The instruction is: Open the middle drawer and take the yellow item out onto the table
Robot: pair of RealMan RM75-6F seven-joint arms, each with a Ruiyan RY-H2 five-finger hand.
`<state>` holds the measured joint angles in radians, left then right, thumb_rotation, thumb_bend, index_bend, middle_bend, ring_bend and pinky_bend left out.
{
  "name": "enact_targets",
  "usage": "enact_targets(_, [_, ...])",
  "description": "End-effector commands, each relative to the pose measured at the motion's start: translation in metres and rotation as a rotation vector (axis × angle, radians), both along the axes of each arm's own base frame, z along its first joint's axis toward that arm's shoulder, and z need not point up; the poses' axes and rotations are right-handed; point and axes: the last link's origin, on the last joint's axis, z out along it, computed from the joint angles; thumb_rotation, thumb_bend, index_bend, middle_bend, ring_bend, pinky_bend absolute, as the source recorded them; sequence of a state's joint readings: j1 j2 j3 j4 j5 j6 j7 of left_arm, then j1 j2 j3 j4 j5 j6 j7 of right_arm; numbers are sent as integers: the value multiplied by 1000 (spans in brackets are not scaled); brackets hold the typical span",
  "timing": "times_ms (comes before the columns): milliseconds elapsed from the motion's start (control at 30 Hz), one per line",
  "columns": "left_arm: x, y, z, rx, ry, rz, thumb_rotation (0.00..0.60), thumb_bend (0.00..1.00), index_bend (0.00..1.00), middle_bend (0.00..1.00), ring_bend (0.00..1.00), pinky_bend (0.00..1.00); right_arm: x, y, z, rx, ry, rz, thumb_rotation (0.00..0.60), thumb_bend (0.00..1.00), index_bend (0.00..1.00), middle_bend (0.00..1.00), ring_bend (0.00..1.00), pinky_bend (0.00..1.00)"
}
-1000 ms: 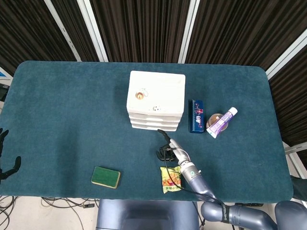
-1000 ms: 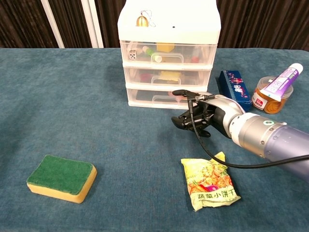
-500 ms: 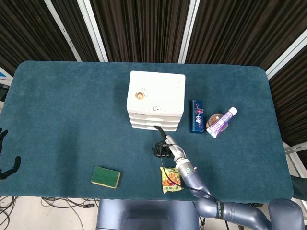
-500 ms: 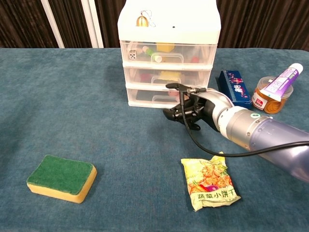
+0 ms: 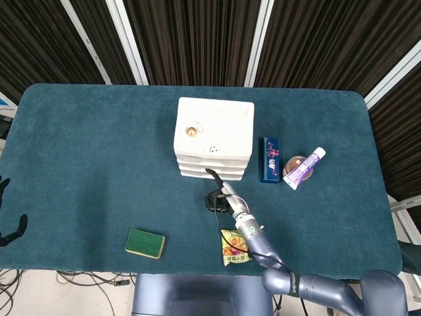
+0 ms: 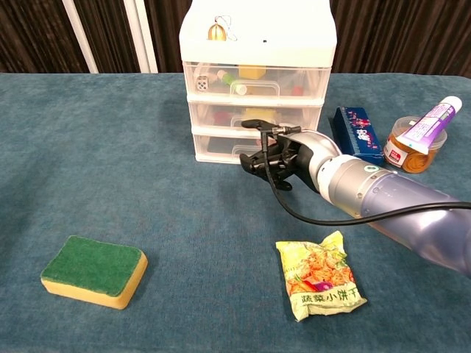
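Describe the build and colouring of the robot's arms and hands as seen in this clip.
The right hand is black, with slim dark fingers. Behind it sits a silver-grey cylindrical wrist with a small green-ringed mark, then a glossy bluish-grey forearm. A thin black cable loops from hand to forearm. Of the left hand, only black fingers show at the head view's edge.

A green-topped yellow sponge (image 6: 93, 271) lies near the teal cloth worktop's (image 6: 110, 154) front left. A yellow snack packet (image 6: 319, 276) lies front centre. A dark blue box (image 6: 358, 132), small jar (image 6: 405, 148) and purple tube (image 6: 430, 121) sit right.
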<state>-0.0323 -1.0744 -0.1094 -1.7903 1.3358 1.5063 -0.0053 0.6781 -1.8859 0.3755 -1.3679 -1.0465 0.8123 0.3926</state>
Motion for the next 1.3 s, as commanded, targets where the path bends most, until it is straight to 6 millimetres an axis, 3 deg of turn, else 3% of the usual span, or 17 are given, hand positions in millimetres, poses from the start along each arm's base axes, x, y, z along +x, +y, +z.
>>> enact_targets(33, [0,0,0,-1,0,0,600,403,20,0,0,0,1,-1,-1,1,2,-1,600,599,0,842,856,928])
enact_targets(500, [0,0,1,-1,-4,1,600,403,20,0,0,0,9,-4,-10,18,-4,-22,600,598,0,842,856,928])
enact_targets(1300, [-1,0,1,0,1,2,600,403,20,0,0,0,15,-13,-9,17,-4,-6,600,599,0,842,856,928])
